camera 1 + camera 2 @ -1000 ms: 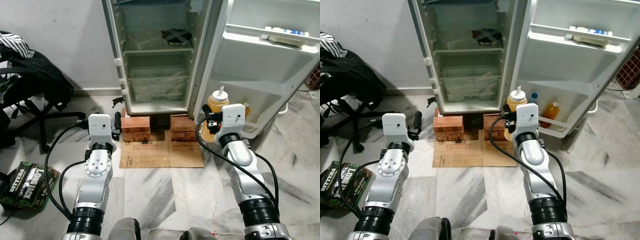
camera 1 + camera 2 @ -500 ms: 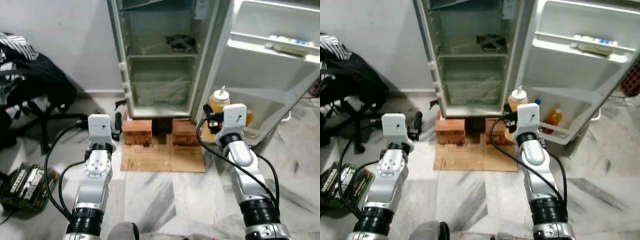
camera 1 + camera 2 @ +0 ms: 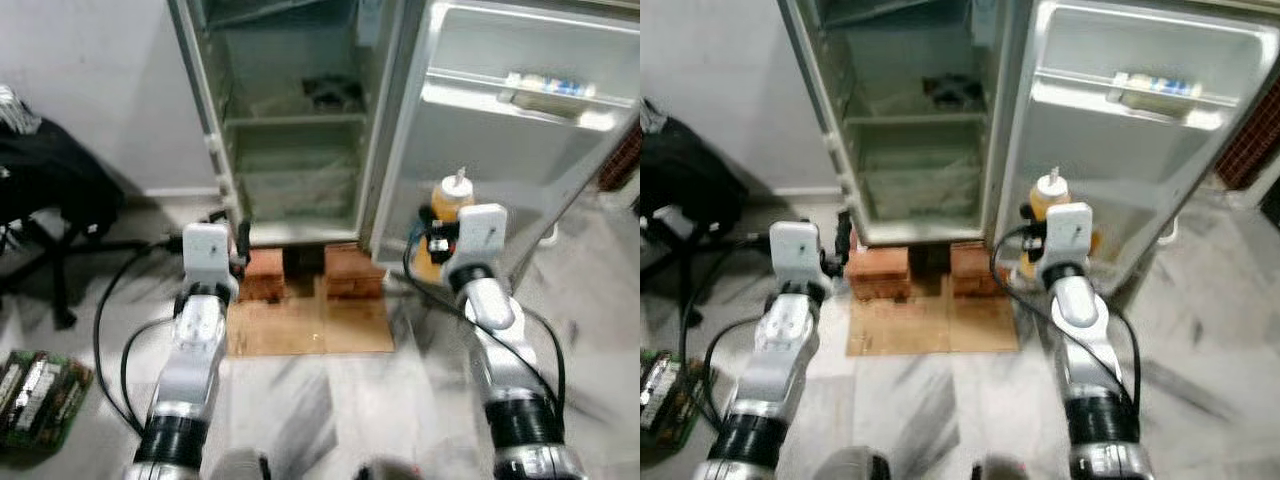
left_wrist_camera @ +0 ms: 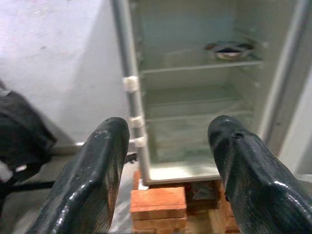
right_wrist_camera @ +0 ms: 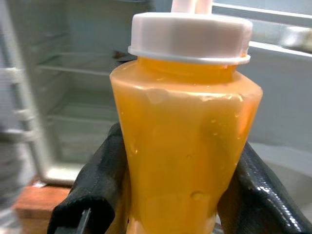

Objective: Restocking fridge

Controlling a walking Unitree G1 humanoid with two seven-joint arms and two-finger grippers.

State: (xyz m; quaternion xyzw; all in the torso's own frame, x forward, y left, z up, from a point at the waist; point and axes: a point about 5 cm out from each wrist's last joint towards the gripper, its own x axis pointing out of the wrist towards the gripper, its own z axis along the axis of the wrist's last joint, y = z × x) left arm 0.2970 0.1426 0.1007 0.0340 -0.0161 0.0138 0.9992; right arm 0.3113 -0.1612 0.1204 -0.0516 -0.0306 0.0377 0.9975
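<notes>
Gripping an upright orange squeeze bottle with a white nozzle cap (image 5: 183,122), right gripper (image 5: 170,195) clamped around its lower body, fingers (image 5: 95,190) pressed to both sides. Held with long axis vertical, just in front of the open white fridge door (image 3: 520,160), whose shelves lie ahead and slightly right of the bottle. Left gripper (image 4: 170,161) raised with fingers wide apart and empty, aimed at the open fridge cabinet (image 4: 195,112) standing on red bricks (image 4: 158,202). Right arm clearly nearer the door shelves. No readable label on the bottle; views blurred
</notes>
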